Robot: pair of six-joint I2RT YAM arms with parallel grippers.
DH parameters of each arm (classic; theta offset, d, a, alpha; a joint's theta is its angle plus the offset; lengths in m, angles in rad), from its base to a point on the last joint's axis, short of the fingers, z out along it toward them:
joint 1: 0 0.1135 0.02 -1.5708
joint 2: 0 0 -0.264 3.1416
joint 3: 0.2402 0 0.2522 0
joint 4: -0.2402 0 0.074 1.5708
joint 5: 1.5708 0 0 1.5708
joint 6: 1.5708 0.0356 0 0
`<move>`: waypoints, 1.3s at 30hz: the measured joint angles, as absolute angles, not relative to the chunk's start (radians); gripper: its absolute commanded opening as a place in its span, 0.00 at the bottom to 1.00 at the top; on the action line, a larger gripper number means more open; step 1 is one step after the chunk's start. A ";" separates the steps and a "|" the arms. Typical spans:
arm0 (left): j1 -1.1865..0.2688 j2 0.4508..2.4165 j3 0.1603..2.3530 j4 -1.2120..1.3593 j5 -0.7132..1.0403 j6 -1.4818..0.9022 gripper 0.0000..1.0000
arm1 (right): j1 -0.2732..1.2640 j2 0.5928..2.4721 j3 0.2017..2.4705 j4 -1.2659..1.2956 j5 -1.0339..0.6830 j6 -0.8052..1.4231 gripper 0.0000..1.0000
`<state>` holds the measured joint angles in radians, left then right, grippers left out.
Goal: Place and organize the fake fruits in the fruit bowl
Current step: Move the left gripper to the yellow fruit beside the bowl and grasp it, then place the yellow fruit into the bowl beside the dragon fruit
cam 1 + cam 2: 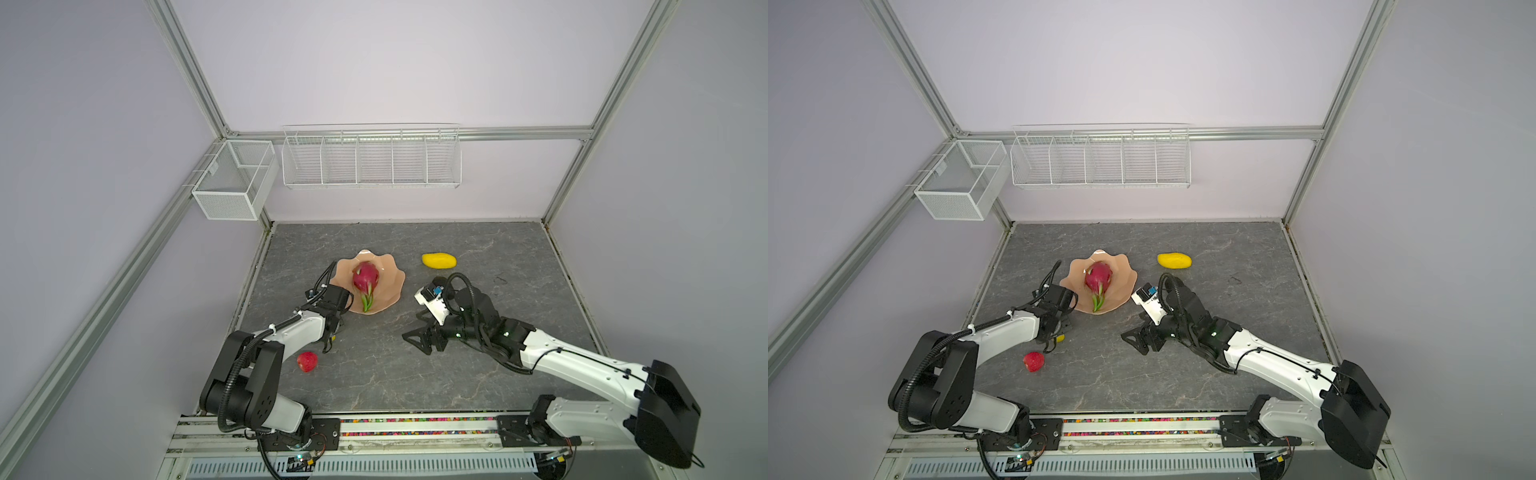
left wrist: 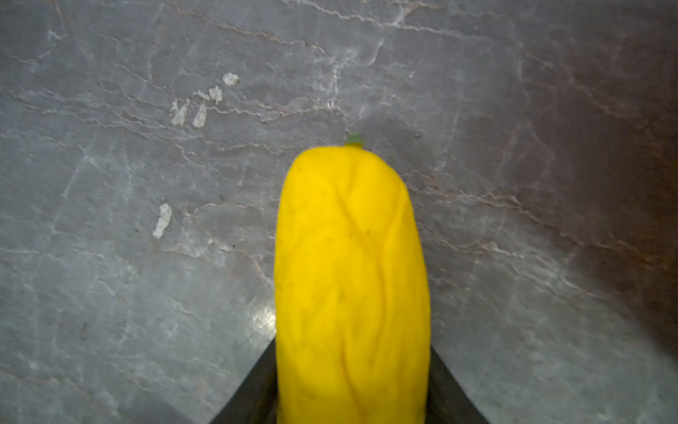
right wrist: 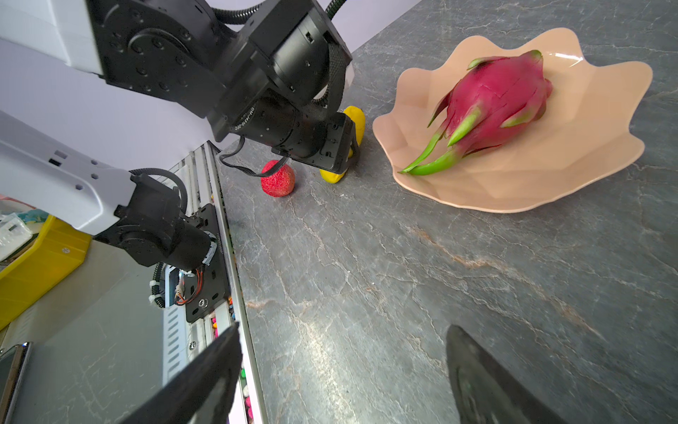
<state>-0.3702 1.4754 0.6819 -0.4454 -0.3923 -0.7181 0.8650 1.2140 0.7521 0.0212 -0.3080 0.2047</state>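
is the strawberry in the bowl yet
No, the strawberry lies on the table, apart from the bowl, which holds only the dragon fruit.

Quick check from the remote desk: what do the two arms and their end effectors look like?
Both arms have white link shells with black joint housings and black corrugated cable conduit. The left end effector sits under a black wrist block. The right end effector has black triangular trussed fingers, with a white wrist camera module bearing a blue part.
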 measured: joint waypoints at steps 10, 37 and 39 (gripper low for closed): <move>-0.376 1.317 0.815 -0.595 -0.396 -0.669 0.36 | 0.712 1.198 0.731 0.065 -0.346 0.293 0.88; -0.491 1.655 1.089 -0.468 -0.391 -0.598 0.60 | 0.656 1.073 0.695 -0.012 -0.330 0.317 0.88; -0.490 1.671 1.089 -0.461 -0.382 -0.598 0.62 | 0.656 1.073 0.695 -0.017 -0.330 0.317 0.89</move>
<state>-0.4900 1.6714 1.0893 -0.4614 -0.3824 -0.5976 0.6559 1.0733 0.6952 -0.0166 -0.3302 0.3172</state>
